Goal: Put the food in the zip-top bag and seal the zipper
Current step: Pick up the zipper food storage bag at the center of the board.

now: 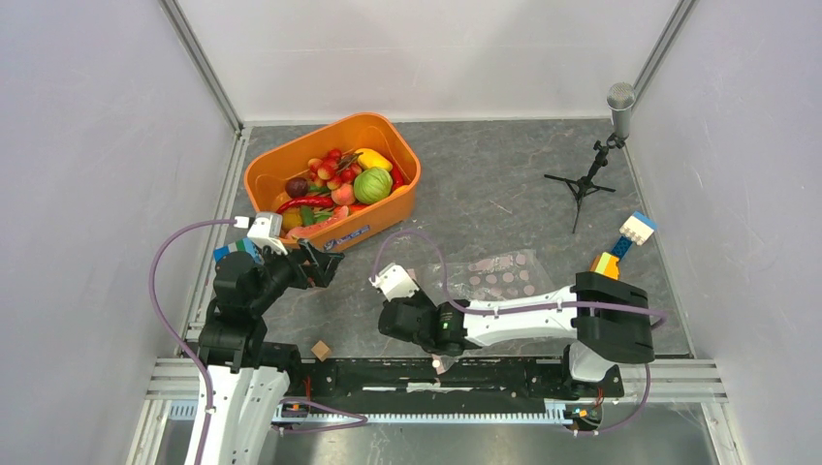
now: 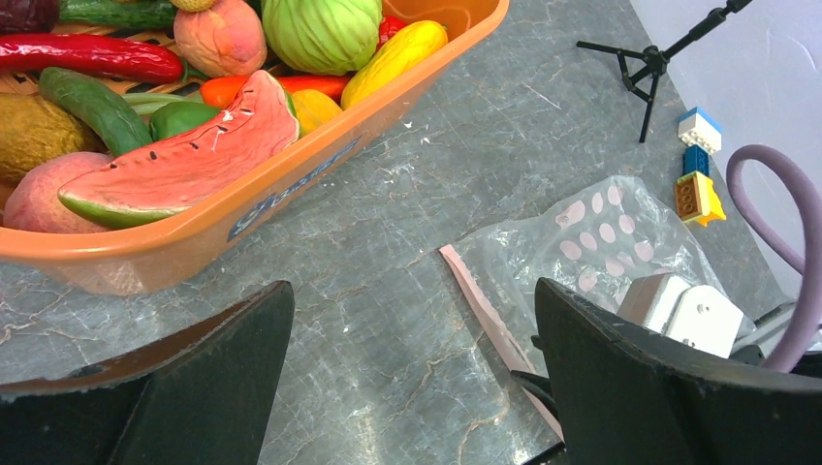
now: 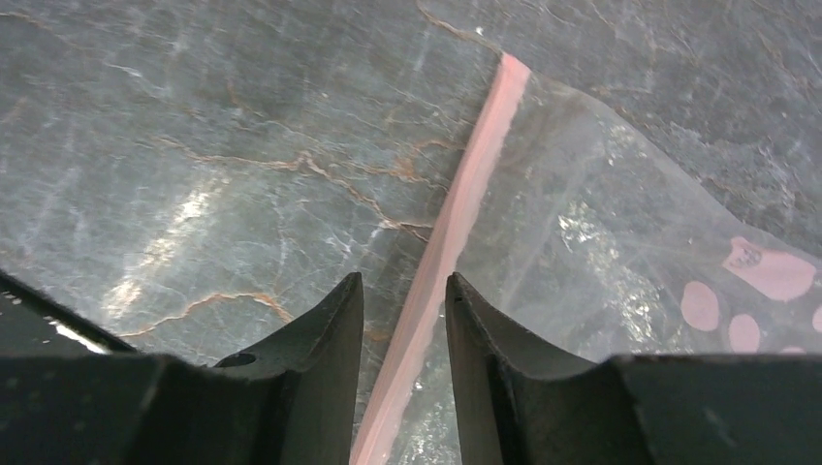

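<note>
The food (image 1: 339,179) lies in the orange tub (image 1: 388,126): a green melon (image 2: 320,29), a watermelon slice (image 2: 184,160), a red chilli (image 2: 87,53) and several other pieces. The zip-top bag (image 1: 504,276) lies flat and looks empty; it also shows in the left wrist view (image 2: 601,232). My right gripper (image 3: 402,281) is low over the bag's mouth, jaws narrowly apart, straddling the pink zipper (image 3: 465,184). In the top view it (image 1: 399,320) sits at the bag's left end. My left gripper (image 2: 412,291) is wide open and empty, just in front of the tub (image 1: 325,263).
Coloured building blocks (image 1: 635,231) lie at the right, also in the left wrist view (image 2: 698,194). A microphone on a small tripod (image 1: 591,179) stands at the back right. A small wooden cube (image 1: 321,350) lies near the front rail.
</note>
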Controlling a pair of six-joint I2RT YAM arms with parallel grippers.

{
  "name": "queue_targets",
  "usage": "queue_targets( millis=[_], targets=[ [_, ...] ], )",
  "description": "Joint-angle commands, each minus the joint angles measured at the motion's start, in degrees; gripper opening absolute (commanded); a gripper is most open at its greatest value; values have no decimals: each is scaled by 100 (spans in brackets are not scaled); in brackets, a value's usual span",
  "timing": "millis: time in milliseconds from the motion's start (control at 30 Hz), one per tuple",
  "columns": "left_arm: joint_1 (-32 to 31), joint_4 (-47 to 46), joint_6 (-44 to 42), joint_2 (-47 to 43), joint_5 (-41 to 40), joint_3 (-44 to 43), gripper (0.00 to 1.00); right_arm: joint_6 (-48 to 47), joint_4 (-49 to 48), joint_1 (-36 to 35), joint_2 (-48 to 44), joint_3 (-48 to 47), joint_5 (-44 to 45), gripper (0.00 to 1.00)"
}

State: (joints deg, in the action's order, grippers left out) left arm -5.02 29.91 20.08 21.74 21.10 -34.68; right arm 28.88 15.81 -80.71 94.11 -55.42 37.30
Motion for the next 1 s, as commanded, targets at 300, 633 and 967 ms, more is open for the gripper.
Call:
queue_targets(
  millis=[300, 633, 967],
  targets=[
    [6, -205, 62, -50, 69, -22, 100, 807, 324, -129, 262, 93, 323, 41],
    [9, -196, 70, -51, 69, -22, 100, 1155, 691, -130, 565, 64, 660, 36],
    [9, -192, 75, -36, 61, -19, 100, 1337, 791, -130, 491, 181, 860, 0]
  ],
)
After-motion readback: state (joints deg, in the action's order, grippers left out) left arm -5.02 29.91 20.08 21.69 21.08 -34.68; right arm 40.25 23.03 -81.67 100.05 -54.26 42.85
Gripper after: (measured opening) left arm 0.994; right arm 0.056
